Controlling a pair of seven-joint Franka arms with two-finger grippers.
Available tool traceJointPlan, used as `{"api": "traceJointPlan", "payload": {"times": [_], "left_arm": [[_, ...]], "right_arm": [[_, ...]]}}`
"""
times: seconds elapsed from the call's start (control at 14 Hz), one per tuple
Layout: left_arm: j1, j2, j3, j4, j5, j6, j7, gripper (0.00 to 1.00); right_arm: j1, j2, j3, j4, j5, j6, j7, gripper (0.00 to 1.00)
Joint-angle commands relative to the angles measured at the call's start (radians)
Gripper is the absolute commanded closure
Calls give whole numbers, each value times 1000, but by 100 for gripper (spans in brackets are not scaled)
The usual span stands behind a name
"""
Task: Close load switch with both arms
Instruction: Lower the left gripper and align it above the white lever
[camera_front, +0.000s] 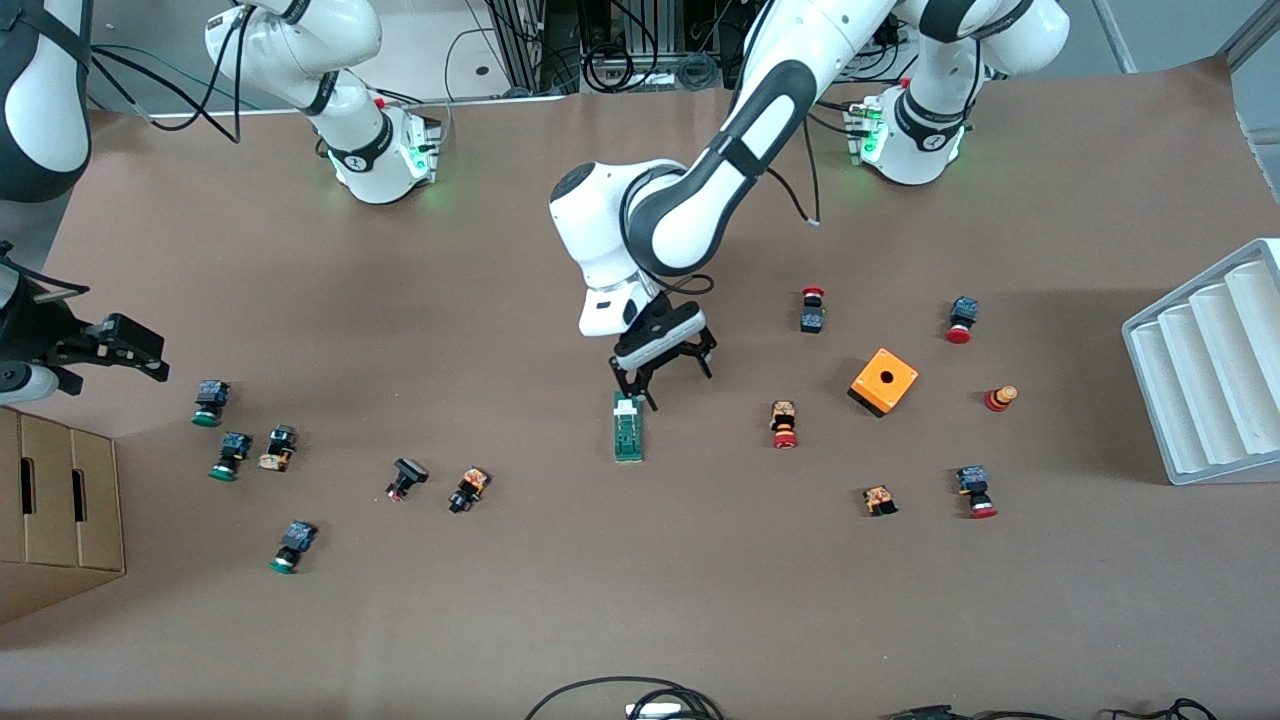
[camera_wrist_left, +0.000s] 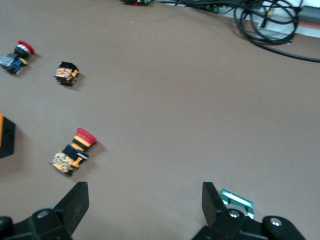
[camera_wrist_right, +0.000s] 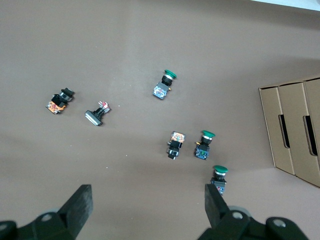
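Observation:
The load switch is a narrow dark-green bar with a white tab at the end nearest the arms' bases, lying flat mid-table. My left gripper hangs well above the table near its tab end, shifted toward the left arm's end of the table, jaws open and empty. In the left wrist view the left gripper frames bare table, and only a corner of the load switch shows outside one finger. My right gripper is open and empty, held high over the green-capped buttons; it also shows in the right wrist view.
An orange box with a hole and red-capped push buttons lie toward the left arm's end. Green-capped buttons lie toward the right arm's end, by a cardboard box. A white ribbed rack stands at the table's edge.

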Motion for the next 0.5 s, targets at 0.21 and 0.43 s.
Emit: {"api": "traceJointPlan", "payload": {"times": [0.21,0.43], "left_arm": [[-80,6,9,21,113,5,-44,0],[-79,-16,12,18,128,5,-44,0]], "right_arm": [[11,4,-5,16,-18,-5,2,0],[11,4,-5,16,-18,-5,1,0]]}}
